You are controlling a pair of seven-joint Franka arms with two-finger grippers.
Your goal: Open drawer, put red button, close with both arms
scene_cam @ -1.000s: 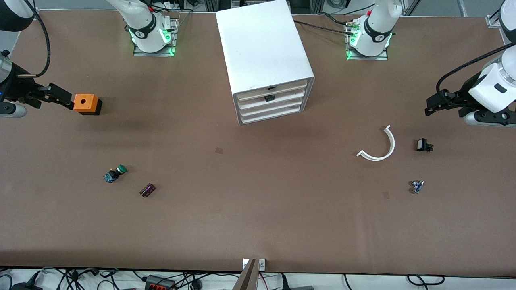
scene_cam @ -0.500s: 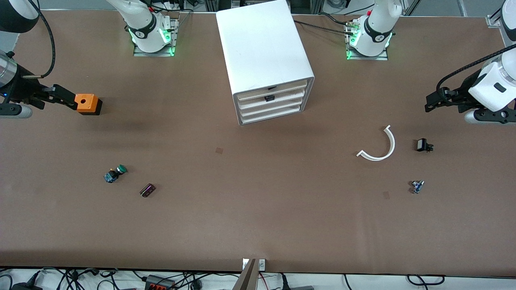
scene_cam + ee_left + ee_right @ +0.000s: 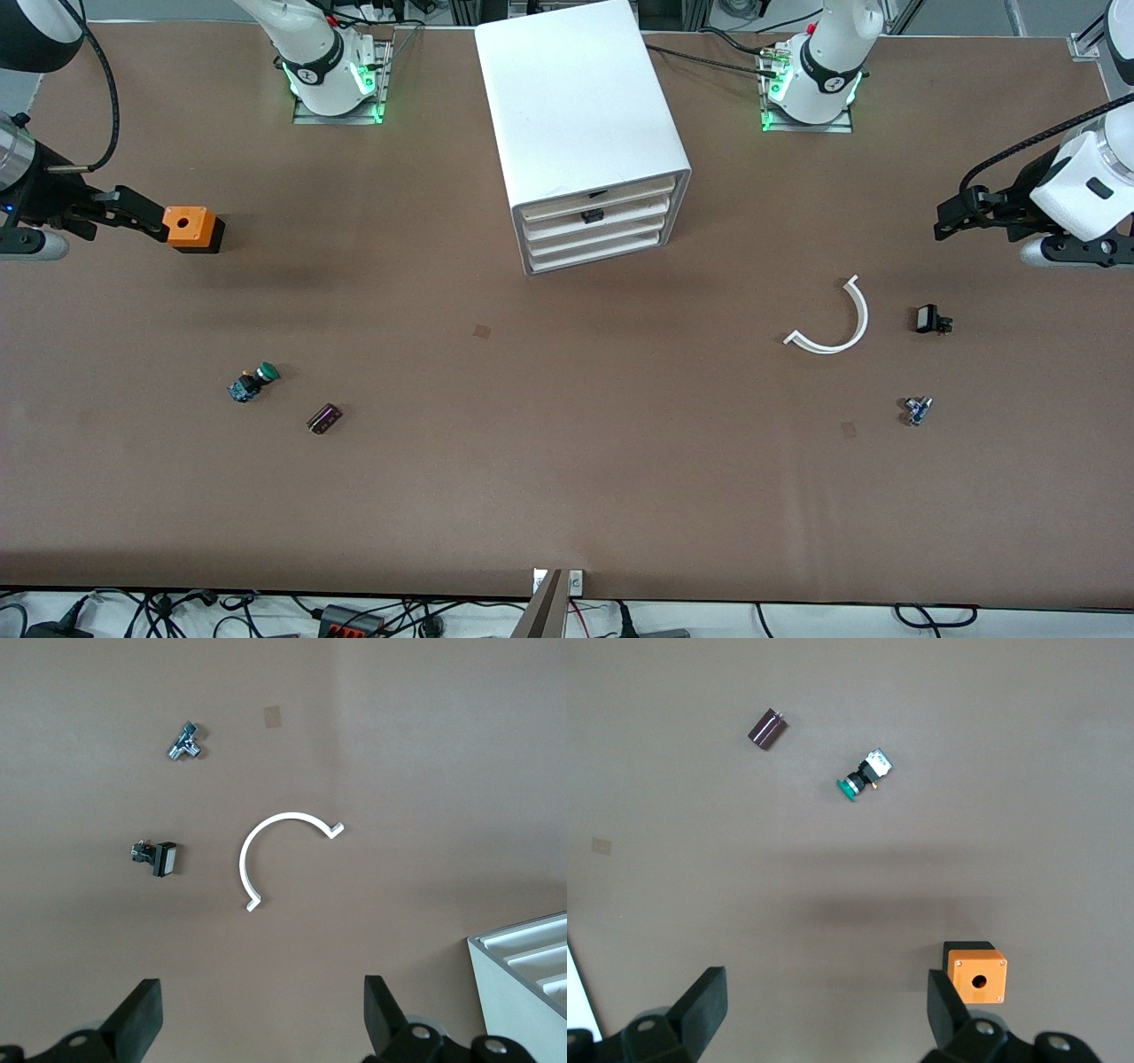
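Observation:
The white cabinet (image 3: 585, 115) stands mid-table between the two bases, its four fronts facing the front camera. The drawer (image 3: 611, 215), second from the top, is pushed in, with a small black handle on it. No red button shows in any view. My left gripper (image 3: 950, 220) (image 3: 261, 1019) hangs open and holds nothing, over bare table at the left arm's end. My right gripper (image 3: 133, 214) (image 3: 824, 1010) hangs open and holds nothing at the right arm's end, beside the orange box (image 3: 190, 228) without touching it.
A green-capped button (image 3: 254, 382) (image 3: 864, 777) and a dark cylinder (image 3: 324, 418) lie toward the right arm's end. A white curved strip (image 3: 837, 321) (image 3: 266, 846), a small black part (image 3: 930, 319) and a small metal part (image 3: 917, 409) lie toward the left arm's end.
My left gripper has drifted slightly toward the bases' edge of the table. Both grippers stay open, and nothing on the table has moved.

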